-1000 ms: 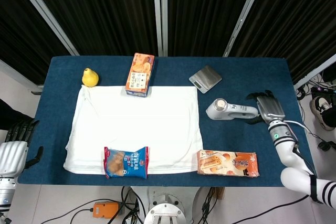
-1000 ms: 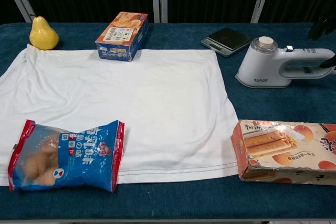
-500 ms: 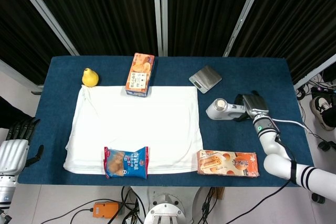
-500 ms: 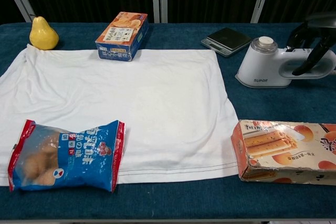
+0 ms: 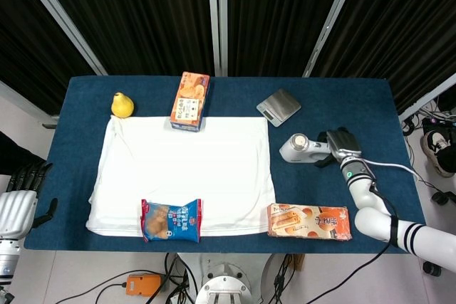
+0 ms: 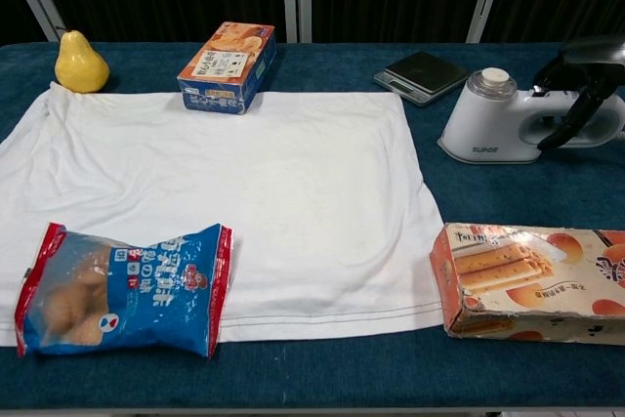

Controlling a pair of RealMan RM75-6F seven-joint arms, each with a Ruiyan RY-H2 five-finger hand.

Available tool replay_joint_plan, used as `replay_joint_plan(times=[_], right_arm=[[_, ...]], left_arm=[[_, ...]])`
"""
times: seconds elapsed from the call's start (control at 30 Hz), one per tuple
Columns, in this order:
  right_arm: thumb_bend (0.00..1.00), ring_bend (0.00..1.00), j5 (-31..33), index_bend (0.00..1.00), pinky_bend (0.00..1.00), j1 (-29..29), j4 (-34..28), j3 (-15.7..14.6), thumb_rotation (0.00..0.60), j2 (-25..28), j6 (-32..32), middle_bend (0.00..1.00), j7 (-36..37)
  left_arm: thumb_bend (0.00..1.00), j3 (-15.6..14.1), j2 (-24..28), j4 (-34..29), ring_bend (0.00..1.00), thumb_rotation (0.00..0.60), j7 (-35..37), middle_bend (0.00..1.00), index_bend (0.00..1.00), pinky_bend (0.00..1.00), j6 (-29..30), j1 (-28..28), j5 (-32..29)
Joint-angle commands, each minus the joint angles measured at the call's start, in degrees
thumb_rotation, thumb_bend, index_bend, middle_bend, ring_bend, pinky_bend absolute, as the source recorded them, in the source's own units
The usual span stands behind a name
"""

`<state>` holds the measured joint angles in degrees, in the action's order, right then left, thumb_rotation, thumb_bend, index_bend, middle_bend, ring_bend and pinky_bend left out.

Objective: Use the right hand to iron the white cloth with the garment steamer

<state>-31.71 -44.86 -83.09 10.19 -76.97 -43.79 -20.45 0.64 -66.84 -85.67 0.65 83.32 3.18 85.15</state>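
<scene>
The white cloth (image 5: 192, 169) (image 6: 244, 183) lies flat across the left and middle of the blue table. To its right the white garment steamer (image 5: 298, 149) (image 6: 483, 124) lies on the table, head toward the cloth and handle pointing right. My right hand (image 5: 340, 144) (image 6: 581, 75) sits over that handle, its dark fingers (image 6: 566, 119) wrapped around it. My left hand (image 5: 20, 201) hangs off the table's left edge with its fingers apart, holding nothing; only the head view shows it.
A pear (image 5: 122, 105) and an orange biscuit box (image 5: 189, 101) sit at the cloth's far edge. A blue snack bag (image 5: 171, 220) lies on its near edge. A grey scale (image 5: 278, 107) is behind the steamer, a wafer box (image 5: 308, 221) in front of it.
My right hand slid left from beyond the handle's end onto the steamer's handle and closed its fingers around it. The steamer, the cloth and the left hand stayed put.
</scene>
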Motion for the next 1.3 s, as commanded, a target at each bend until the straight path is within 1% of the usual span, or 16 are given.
replay_joint_plan(times=[0.03, 0.5, 0.63, 0.8, 0.87, 0.97, 1.03, 1.13, 1.23, 1.3], right_arm=[[0.09, 0.55, 0.01, 0.57, 0.14, -0.03, 0.60, -0.25, 0.600, -0.34, 0.38, 0.57, 0.72], [0.09, 0.62, -3.41, 0.65, 0.16, 1.05, 2.75, -1.18, 0.600, -1.41, 2.72, 0.64, 5.81], [0.16, 0.70, -4.49, 0.71, 0.18, 1.41, 3.44, -1.11, 0.600, -1.83, 3.55, 0.69, 7.62], [0.19, 0.79, -7.30, 0.81, 0.22, 2.32, 3.63, 0.04, 0.600, -1.72, 4.29, 0.77, 11.52], [0.21, 0.82, -8.68, 0.84, 0.26, 2.72, 3.73, 0.61, 0.600, -1.65, 4.39, 0.79, 13.21], [0.23, 0.85, -10.85, 0.88, 0.36, 3.16, 4.05, 1.28, 0.600, -1.73, 4.59, 0.82, 15.41], [0.29, 0.87, -12.87, 0.92, 0.47, 3.49, 4.33, 1.84, 0.600, -1.87, 4.92, 0.84, 17.32], [0.36, 0.89, -16.84, 0.96, 0.56, 3.95, 4.89, 2.44, 0.600, -1.82, 5.83, 0.87, 20.34], [0.40, 0.91, -21.50, 0.99, 0.62, 4.22, 5.38, 2.48, 0.600, -1.41, 6.96, 0.89, 22.98], [0.41, 0.92, -24.43, 1.00, 0.63, 4.20, 5.29, 2.38, 0.600, -0.72, 7.81, 0.89, 24.34]], left_arm=[[0.37, -0.02, 0.05, -0.01, 0.00, 0.600, 0.02, 0.05, 0.06, 0.00, 0.04, -0.05, -0.03], [0.37, -0.14, -0.36, 0.13, 0.00, 0.600, 0.02, 0.05, 0.06, 0.00, -0.20, 0.03, -0.12], [0.37, -0.08, -0.52, 0.38, 0.00, 0.600, 0.21, 0.05, 0.06, 0.00, -0.39, 0.15, -0.22], [0.37, -0.06, -0.73, 0.71, 0.00, 0.600, 0.43, 0.05, 0.06, 0.00, -0.53, 0.32, -0.13], [0.37, -0.08, -0.83, 0.85, 0.00, 0.600, 0.47, 0.05, 0.06, 0.00, -0.68, 0.38, -0.16], [0.37, -0.11, -0.92, 0.92, 0.00, 0.600, 0.48, 0.05, 0.06, 0.00, -0.84, 0.54, -0.04], [0.37, -0.11, -0.96, 0.94, 0.00, 0.600, 0.42, 0.05, 0.06, 0.00, -0.93, 0.75, 0.21], [0.37, -0.11, -0.94, 0.92, 0.00, 0.600, 0.32, 0.05, 0.06, 0.00, -1.44, 1.41, 0.84], [0.37, 0.14, -0.84, 0.50, 0.00, 0.600, -0.34, 0.05, 0.08, 0.00, -1.99, 2.56, 1.88], [0.38, 0.19, -0.66, -0.11, 0.00, 0.600, -0.87, 0.06, 0.08, 0.00, -2.77, 3.68, 2.96]])
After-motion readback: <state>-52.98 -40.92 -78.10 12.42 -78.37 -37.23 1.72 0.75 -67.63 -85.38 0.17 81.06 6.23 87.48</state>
